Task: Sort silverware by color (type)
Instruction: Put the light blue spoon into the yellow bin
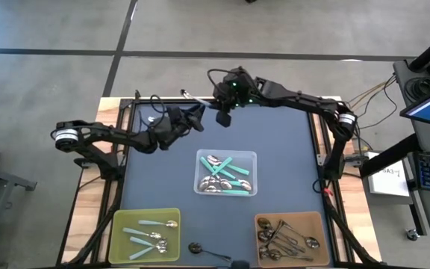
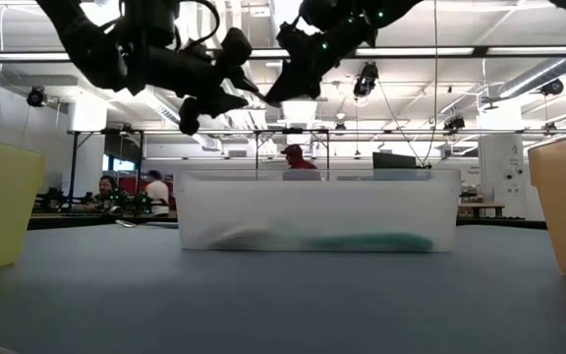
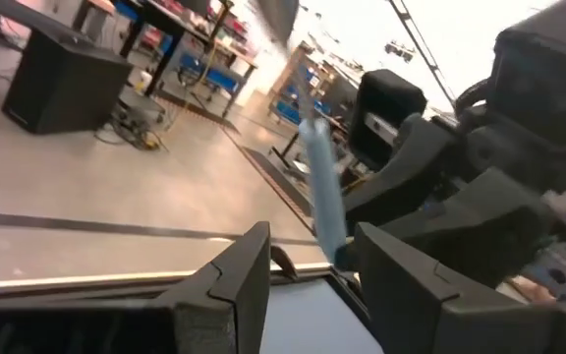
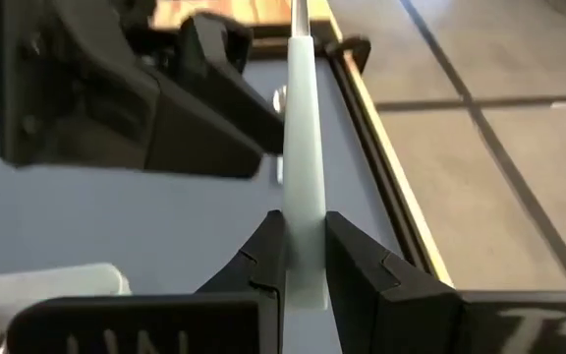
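Some spoons already lie in the yellow bin [image 1: 119, 224] and brown bin [image 1: 322, 222], more wait in the clear bin [image 1: 252, 157], and the right gripper [image 4: 303, 258] jaws clench a pale blue spoon [image 4: 301, 147] beside the left gripper's [image 3: 308, 270] spread jaws.

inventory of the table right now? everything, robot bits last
clear bin: one, table centre, holds a mix of teal and metal spoons
yellow bin: one, near left corner, pale-handled spoons
brown bin: one, near right corner, dark/metal spoons
loose dark spoon: one, near edge between yellow and brown bins
pale blue spoon: one, held above the table's far side
right claw: shut on the pale blue spoon
left claw: open, next to that spoon
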Available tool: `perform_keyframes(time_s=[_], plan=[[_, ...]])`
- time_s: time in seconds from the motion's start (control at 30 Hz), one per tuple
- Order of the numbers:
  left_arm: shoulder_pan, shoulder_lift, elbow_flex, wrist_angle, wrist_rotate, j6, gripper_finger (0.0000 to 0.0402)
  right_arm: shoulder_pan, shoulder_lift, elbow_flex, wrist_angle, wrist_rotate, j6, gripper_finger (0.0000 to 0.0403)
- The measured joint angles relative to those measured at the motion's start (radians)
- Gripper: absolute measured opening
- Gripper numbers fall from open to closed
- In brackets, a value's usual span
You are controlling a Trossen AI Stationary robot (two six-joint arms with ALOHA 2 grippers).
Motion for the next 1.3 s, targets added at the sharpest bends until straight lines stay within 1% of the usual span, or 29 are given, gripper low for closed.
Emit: perform_keyframes(time_s=[0.13,0.43,0.53,0.63,0.7,0.77,0.83,0.93,1.07,1.2,1.3], plan=[[0.000,0.000,0.010,0.000,-0.032,0.014,0.0131,0.011,-0.003,0.000,0.025,0.005,0.007,0.0037],[0.001,0.000,0.047,-0.001,-0.036,0.064,0.0131,0.023,-0.003,0.000,0.028,-0.005,-0.006,0.0037],[0.001,0.000,0.050,-0.001,-0.037,0.067,0.0125,0.023,-0.003,0.000,0.028,-0.004,-0.011,0.0037],[0.001,0.000,0.047,0.000,-0.036,0.066,0.0100,0.022,-0.004,0.000,0.028,-0.004,-0.020,0.0037],[0.001,-0.001,0.045,0.000,-0.033,0.063,0.0068,0.023,-0.004,0.000,0.028,-0.004,-0.020,0.0037],[0.001,-0.001,0.044,0.005,-0.013,0.053,0.0028,0.023,-0.004,-0.001,0.026,-0.003,-0.025,0.0037],[0.008,-0.002,0.044,0.006,0.016,0.039,0.0017,0.024,-0.004,-0.001,0.026,0.001,-0.023,0.0036],[0.013,-0.003,0.044,0.007,0.034,0.030,0.0018,0.024,-0.004,-0.001,0.025,0.000,-0.014,0.0059],[0.011,-0.002,0.042,-0.005,0.044,0.029,0.0017,0.023,-0.008,-0.001,-0.004,-0.005,0.020,0.0111],[0.012,-0.010,0.040,-0.014,0.044,0.034,0.0016,0.013,-0.037,-0.001,-0.119,-0.004,0.008,0.0153],[0.012,-0.039,0.028,-0.044,0.052,0.038,0.0016,0.005,-0.080,-0.001,-0.228,-0.003,-0.002,0.0173]])
